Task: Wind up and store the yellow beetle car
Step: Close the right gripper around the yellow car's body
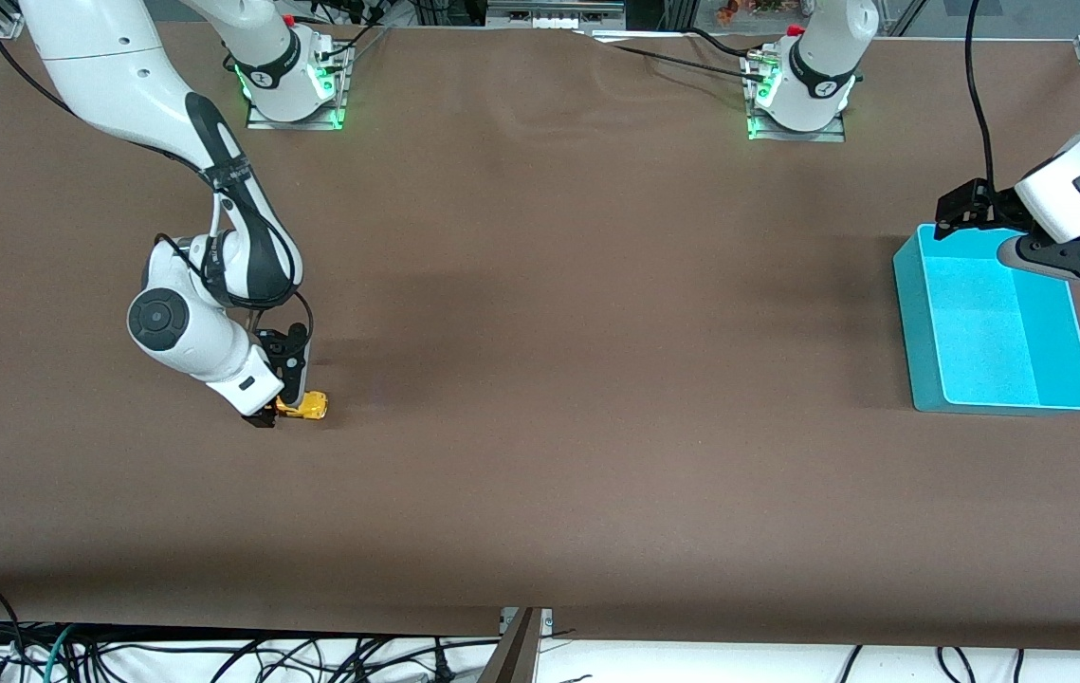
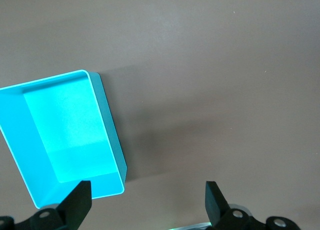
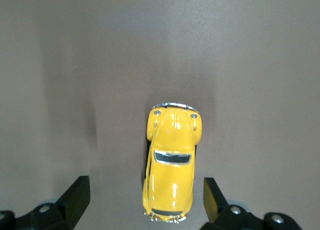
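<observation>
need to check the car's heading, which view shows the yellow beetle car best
The right wrist view: the yellow beetle car shows whole from above, between the open right gripper fingers. The front view shows it tiny and partly hidden by that gripper. The left wrist view shows only the cyan bin.

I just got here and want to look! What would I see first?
First, the little yellow car on the brown table, toward the right arm's end, with the right pincer open around it. Next, the bright blue bin at the left arm's end, empty, with the left pincer open above its edge.
</observation>
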Controlling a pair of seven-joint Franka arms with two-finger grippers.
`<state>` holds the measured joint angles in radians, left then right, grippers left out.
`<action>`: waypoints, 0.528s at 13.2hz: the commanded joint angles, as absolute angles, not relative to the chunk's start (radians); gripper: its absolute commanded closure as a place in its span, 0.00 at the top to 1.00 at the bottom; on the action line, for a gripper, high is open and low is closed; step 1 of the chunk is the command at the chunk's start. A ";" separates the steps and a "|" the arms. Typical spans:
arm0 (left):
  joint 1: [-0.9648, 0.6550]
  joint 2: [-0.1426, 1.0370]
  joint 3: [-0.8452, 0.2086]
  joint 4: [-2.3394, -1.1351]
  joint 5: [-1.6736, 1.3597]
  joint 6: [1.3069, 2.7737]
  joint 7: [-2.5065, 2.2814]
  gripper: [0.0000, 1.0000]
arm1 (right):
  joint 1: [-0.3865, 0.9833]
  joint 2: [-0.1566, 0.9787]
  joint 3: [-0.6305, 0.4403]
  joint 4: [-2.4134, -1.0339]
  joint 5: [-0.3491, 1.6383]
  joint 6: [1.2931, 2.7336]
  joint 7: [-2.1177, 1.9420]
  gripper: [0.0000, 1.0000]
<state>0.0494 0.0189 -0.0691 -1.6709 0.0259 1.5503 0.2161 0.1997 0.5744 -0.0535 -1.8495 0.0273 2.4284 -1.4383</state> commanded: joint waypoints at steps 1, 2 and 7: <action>0.051 0.017 -0.067 -1.669 0.040 1.539 0.227 1.00 | 0.178 0.584 -0.048 -1.862 0.072 2.467 -1.514 1.00; 0.051 0.017 -0.067 -1.669 0.040 1.539 0.227 1.00 | 0.178 0.589 -0.048 -1.862 0.096 2.467 -1.534 1.00; 0.049 0.017 -0.068 -1.669 0.040 1.540 0.227 1.00 | 0.179 0.595 -0.048 -1.859 0.117 2.487 -1.565 0.89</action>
<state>0.0499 0.0197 -0.0688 -1.6712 0.0259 1.5503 0.2161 0.1835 0.5999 -0.0533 -1.8505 0.0925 2.4685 -1.5352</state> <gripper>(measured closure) 0.000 0.013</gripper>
